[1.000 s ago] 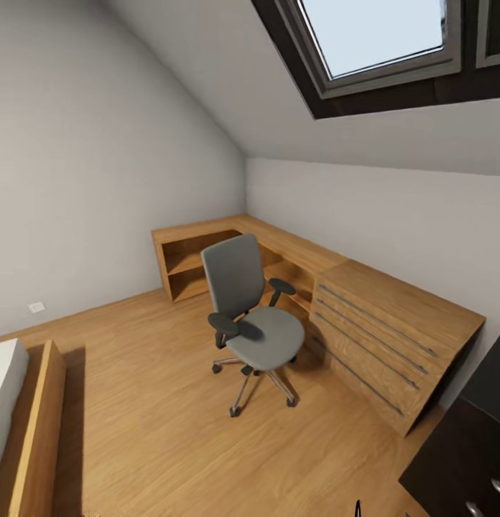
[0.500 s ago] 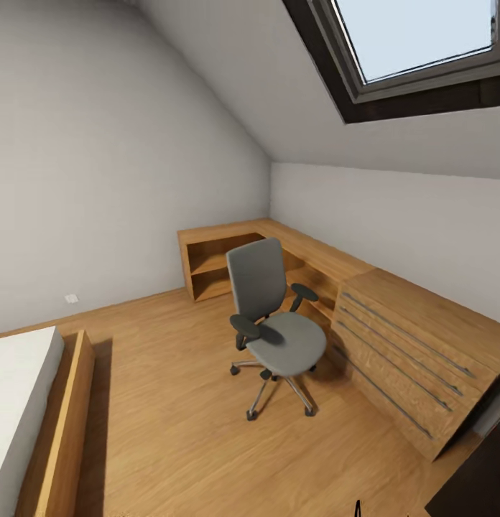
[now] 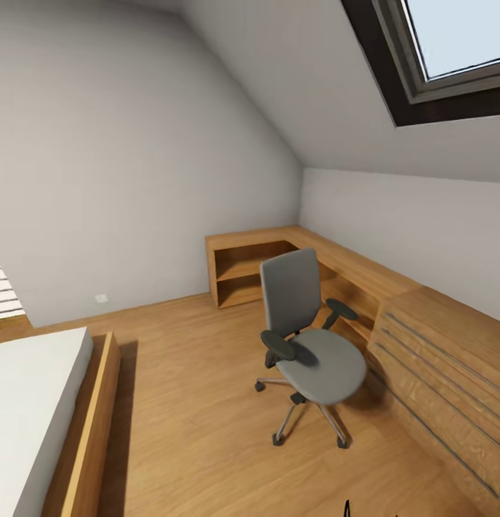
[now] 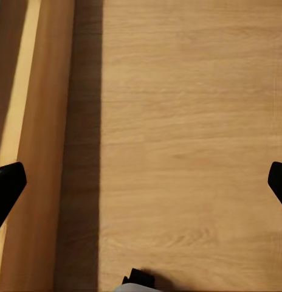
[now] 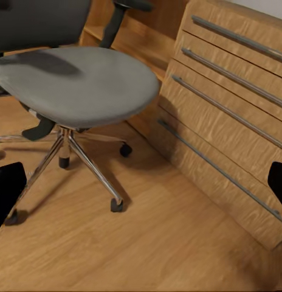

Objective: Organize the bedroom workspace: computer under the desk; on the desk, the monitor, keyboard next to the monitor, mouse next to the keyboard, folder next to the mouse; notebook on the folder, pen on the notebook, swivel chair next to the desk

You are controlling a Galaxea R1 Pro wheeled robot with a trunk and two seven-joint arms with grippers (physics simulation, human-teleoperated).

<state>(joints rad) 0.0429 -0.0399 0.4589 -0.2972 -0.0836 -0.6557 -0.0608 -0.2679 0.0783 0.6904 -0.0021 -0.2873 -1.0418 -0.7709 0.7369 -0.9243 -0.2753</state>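
At the far left of the head view lies a bed (image 3: pixel 34 402) with a white mattress in a wooden frame, and behind it a strip of slatted blind shows at the picture's edge. A small white wall outlet (image 3: pixel 101 298) sits low on the grey wall, just above the wooden floor (image 3: pixel 185 402). Further right, the desk (image 3: pixel 336 262) runs in an L along the corner under the sloped ceiling, with open shelves (image 3: pixel 243 276) at its far end and a block of drawers (image 3: pixel 444 373) with long metal handles at the right. The swivel chair (image 3: pixel 307 345) — grey, on a five-star chrome base with castors — stands on the floor just beside the drawers, its back toward the shelves; its seat is bare. A skylight (image 3: pixel 451 50) in a dark frame cuts the ceiling at upper right.

In the left wrist view the left gripper (image 4: pixel 141 182) hangs released, its two dark fingertips (image 4: pixel 7 182) wide apart at the picture's edges, above floor and the bed's wooden side. In the right wrist view the right gripper (image 5: pixel 141 182) is likewise spread wide — nothing between its fingertips (image 5: pixel 7 182) — facing the chair's seat, its base and the drawer fronts.
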